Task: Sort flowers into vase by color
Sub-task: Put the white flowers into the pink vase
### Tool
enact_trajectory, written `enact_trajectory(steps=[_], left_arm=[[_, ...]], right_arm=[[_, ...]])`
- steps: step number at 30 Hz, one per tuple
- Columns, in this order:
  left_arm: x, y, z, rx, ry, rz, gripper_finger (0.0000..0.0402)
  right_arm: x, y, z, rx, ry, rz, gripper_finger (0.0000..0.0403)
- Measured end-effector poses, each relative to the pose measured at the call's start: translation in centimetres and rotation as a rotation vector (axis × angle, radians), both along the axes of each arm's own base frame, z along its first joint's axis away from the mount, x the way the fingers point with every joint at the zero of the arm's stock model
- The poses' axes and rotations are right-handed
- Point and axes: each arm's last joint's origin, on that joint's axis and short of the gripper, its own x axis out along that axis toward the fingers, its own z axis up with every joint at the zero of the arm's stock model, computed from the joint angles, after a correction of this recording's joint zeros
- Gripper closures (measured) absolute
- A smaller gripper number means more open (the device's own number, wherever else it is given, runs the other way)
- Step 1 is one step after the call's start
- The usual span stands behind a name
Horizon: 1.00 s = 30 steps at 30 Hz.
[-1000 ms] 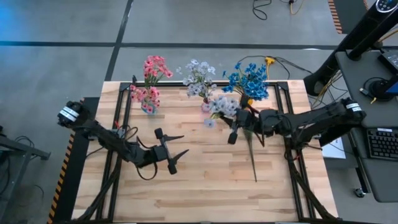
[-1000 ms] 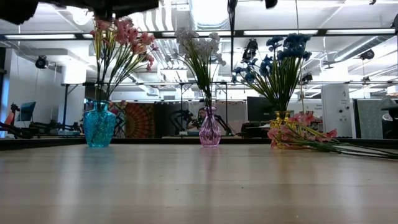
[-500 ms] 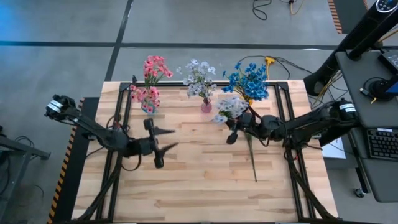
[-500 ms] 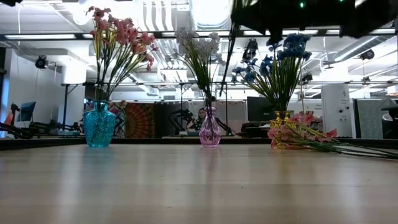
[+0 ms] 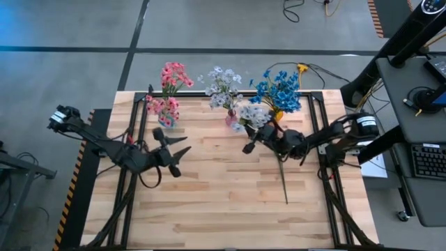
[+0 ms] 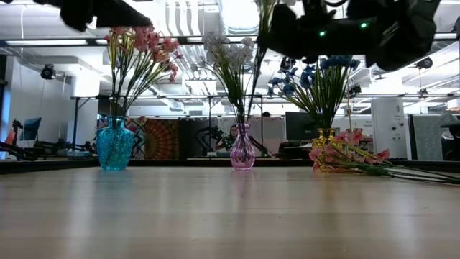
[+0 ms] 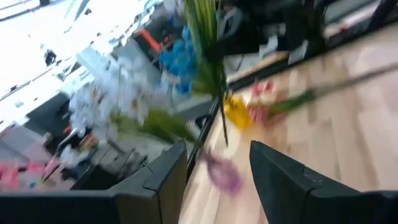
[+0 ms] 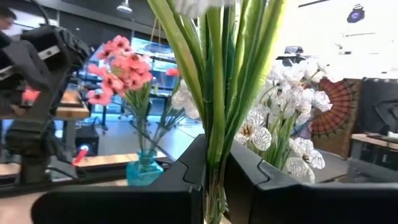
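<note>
1. The right hand (image 5: 247, 146) was clamped on a white spray (image 5: 254, 116), stems running down between its fingers toward the pink vase (image 5: 231, 118), blossoms up above.
2. Three vases stood beyond it; one pink spray (image 5: 281, 164) lay behind on the tabletop (image 5: 223, 202), lengthwise front to back.
3. The left hand (image 5: 180, 151) was half-spread and empty.

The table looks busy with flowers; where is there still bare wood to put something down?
The near half of the table is bare, apart from one flower lying right of the middle. The far edge is crowded: teal vase, pink vase, blue flowers, with the right fingers holding a white spray there.
</note>
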Motion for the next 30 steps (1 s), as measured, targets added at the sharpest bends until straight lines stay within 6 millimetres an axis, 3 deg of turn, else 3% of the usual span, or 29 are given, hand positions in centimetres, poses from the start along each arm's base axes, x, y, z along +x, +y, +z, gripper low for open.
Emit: enact_trajectory(steps=[5, 17, 30], left_arm=[[-0.6, 0.5, -0.9, 0.01, 0.07, 0.071, 0.0253], [-0.9, 0.7, -1.0, 0.026, 0.077, 0.118, 0.0259], [-0.8, 0.7, -1.0, 0.025, 0.075, 0.12, 0.0259]], right_arm=[[0.7, -1.0, 0.5, 0.002, -0.015, -0.041, 0.0374], [0.4, -3.0, 1.4, -0.012, -0.038, -0.093, 0.0374], [0.3, -3.6, 1.3, 0.001, -0.046, -0.084, 0.0374]])
